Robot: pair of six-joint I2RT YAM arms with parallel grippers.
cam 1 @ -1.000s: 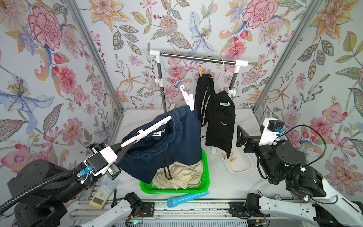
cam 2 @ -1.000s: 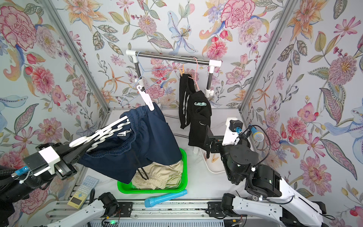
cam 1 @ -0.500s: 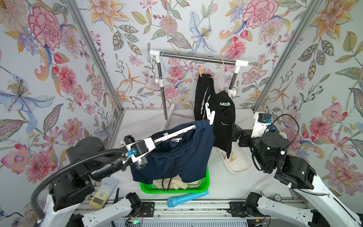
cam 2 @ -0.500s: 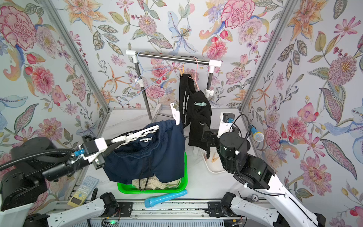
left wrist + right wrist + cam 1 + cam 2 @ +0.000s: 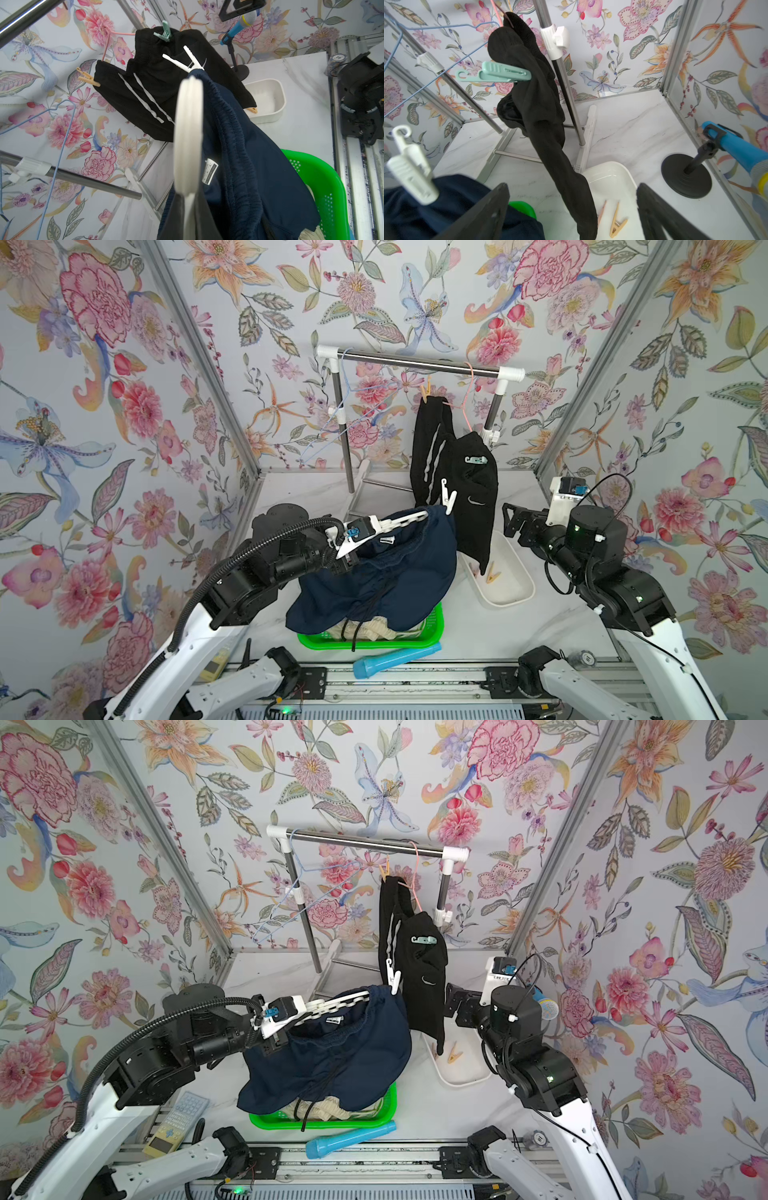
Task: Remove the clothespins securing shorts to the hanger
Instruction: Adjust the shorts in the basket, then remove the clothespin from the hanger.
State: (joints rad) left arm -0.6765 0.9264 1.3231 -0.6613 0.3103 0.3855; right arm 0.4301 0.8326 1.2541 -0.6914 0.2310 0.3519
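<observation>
Rack (image 5: 415, 364) at rear of surface (image 5: 540, 635), steel rail across the top. Navy shorts (image 5: 382, 572) draped over white hanger (image 5: 401, 521), lower folds spilling into green basket (image 5: 434, 626) onto cream shorts (image 5: 374, 630). Black shorts (image 5: 457, 472) suspended from pink hanger (image 5: 468, 393) on the rail, tail end dangling over white tray (image 5: 515, 589). Blue wire hanger (image 5: 345, 423) on the rail, well apart from the pink hanger. Blue tube (image 5: 395, 659) lying on the surface just in front of the basket. Left pincer (image 5: 192, 214) clamped narrow on the near end of the white hanger, above the basket. Right pincer (image 5: 510, 521) spread wide, gripping nothing, just beside the black shorts and near the tray. White clip (image 5: 448, 497) pinching the navy waistband to the far tip of the white hanger. Teal clip (image 5: 477, 459) fastened on the black shorts near mid-height. Wooden clothespin (image 5: 424, 391) gripping the black waistband at the pink hanger. Loose wooden clothespins (image 5: 491, 572) lying in the tray.
</observation>
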